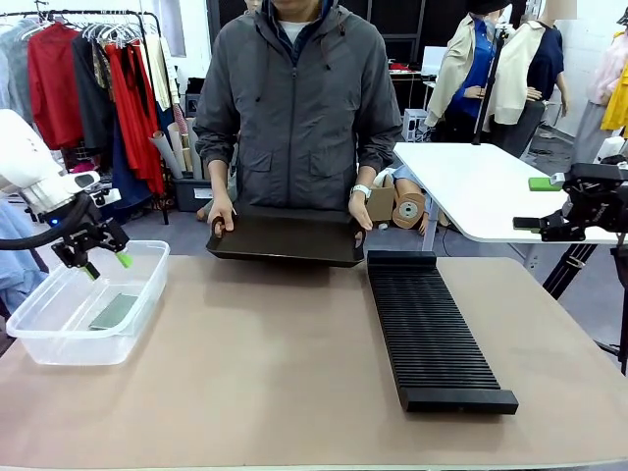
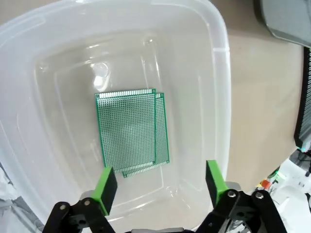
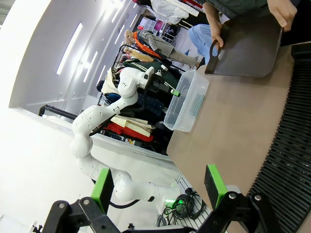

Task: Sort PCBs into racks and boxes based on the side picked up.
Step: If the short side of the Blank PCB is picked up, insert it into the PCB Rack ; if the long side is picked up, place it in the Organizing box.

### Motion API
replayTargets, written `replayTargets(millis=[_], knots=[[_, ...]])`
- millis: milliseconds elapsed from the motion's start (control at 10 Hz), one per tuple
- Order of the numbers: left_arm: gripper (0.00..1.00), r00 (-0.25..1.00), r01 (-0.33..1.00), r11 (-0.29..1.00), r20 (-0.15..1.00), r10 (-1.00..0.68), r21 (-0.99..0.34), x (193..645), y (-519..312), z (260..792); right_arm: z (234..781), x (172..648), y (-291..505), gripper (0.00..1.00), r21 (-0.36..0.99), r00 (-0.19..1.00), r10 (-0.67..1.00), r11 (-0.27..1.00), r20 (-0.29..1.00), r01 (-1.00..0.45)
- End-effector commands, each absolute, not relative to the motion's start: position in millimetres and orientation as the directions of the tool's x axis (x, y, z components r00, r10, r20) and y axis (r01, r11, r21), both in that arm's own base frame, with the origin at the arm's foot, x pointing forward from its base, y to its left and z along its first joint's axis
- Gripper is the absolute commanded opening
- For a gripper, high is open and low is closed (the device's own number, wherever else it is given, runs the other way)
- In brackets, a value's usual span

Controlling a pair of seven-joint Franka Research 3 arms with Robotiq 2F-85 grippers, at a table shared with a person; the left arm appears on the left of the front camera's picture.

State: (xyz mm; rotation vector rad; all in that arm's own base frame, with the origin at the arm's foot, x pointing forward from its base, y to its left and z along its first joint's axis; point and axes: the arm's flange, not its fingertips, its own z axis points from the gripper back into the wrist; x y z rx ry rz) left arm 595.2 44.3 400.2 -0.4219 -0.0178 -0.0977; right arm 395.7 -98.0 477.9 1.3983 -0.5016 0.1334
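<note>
Two green PCBs (image 2: 127,128) lie stacked flat on the floor of the clear plastic box (image 2: 221,73), the lower board (image 2: 164,141) peeking out along one side. My left gripper (image 2: 160,187) hangs open above them with nothing between its fingers; from the front it (image 1: 104,263) hovers over the box (image 1: 39,339) at the table's left, where a board (image 1: 115,311) lies inside. The long black slotted rack (image 1: 432,329) lies right of centre. My right gripper (image 1: 535,204) is open in the air off the table's right edge, well above the rack (image 3: 291,160).
A person at the far side holds a flat black handled tray (image 1: 287,238) by both ends, just beyond the rack's far end. A white table (image 1: 471,186) stands behind on the right. The brown table top (image 1: 275,363) lies bare between box and rack.
</note>
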Motion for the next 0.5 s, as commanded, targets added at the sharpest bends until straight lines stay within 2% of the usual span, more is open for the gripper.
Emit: replayTargets(millis=[0,400], knots=[[1.0,0.996,0.088,0.919,0.022,-0.086,-0.384,590.2,42.7,397.6,479.6,394.8,-98.2,1.0,0.904,0.885,-0.199,0.178,0.42,-0.389],[1.0,0.996,0.093,0.914,0.027,-0.09,-0.395,586.4,41.8,396.9,479.6,394.8,-98.2,1.0,0.904,0.885,-0.199,0.178,0.42,-0.389]])
